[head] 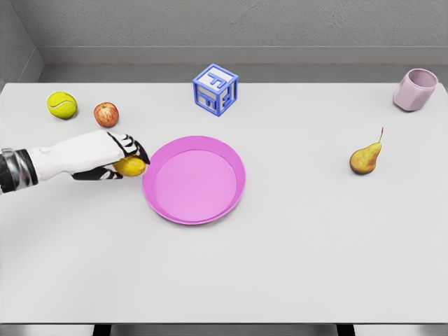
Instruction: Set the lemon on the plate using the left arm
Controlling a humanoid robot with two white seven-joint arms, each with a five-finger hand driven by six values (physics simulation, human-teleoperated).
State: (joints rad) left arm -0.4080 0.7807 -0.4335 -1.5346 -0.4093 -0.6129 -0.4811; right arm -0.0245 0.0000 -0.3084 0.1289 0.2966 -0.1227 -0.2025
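Observation:
A yellow lemon (131, 166) sits in my left hand (124, 159), whose fingers curl over and under it, just left of the plate's rim. The pink round plate (234, 176) lies on the white table near the middle, with nothing on it. My left arm comes in from the left edge. The lemon is partly covered by the fingers; I cannot tell whether it is lifted off the table or resting on it. My right arm is out of view.
A tennis ball (62, 105) and a red apple (106, 114) lie behind the left hand. A blue letter cube (215, 89) stands behind the plate. A pear (366, 158) and a pink cup (415, 89) are at the right.

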